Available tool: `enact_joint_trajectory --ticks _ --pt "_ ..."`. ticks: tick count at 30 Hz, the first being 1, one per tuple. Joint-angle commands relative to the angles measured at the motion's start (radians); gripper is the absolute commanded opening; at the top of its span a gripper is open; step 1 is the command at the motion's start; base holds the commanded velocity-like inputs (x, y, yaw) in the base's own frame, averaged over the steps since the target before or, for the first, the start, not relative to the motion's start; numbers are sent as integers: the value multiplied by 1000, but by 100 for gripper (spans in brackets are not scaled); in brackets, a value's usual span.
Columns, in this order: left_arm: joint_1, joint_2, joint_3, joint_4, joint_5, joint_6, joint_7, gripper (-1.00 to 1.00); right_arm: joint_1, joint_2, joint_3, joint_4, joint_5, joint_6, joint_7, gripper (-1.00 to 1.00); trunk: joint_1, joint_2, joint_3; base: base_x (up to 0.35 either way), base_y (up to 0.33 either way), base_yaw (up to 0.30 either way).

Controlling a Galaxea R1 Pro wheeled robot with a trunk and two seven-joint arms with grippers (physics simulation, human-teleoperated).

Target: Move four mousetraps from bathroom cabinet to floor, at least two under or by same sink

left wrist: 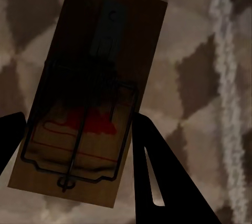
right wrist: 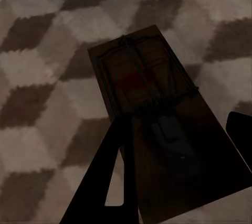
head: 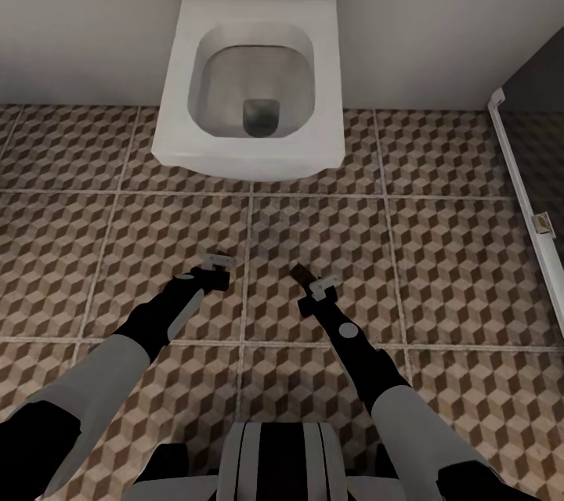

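Each gripper holds a mousetrap above the bathroom floor (head: pixel 439 250), in front of the toilet. My left gripper (head: pixel 216 272) is shut on a tan wooden mousetrap (head: pixel 220 258). The left wrist view has this mousetrap (left wrist: pixel 100 66) clamped between the dark fingers (left wrist: pixel 157 182), its wire bar and red mark facing the camera. My right gripper (head: pixel 315 291) is shut on a second mousetrap (head: pixel 301 274). Seen from the right wrist, that mousetrap (right wrist: pixel 152 103) sits between the fingers (right wrist: pixel 105 182) over the cube-patterned tiles (right wrist: pixel 47 77). The cabinet and the sink are out of view.
A white toilet (head: pixel 251 78) stands against the grey wall straight ahead, its bowl open. At the right, a white shower frame (head: pixel 521 188) borders a dark glass panel (head: pixel 548 156). Patterned tiles stretch left and right of both arms.
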Motion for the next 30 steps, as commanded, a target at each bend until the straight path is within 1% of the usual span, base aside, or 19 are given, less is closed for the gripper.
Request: enact_joint_trajectory --ticks 1,18,30 --pt "-1 1 -7 -2 10 3 7 -100 0 0 -2 1 8 -3 -1 -100 0 0 0 0 0 0" --pt "0 2 -9 1 10 3 7 -100 -1 0 -2 7 9 -1 -7 -100 0 0 0 7 5 0" --pt "0 1 -9 14 10 3 7 -100 -1 0 -2 5 10 -1 -7 -100 0 0 0 123 80 0"
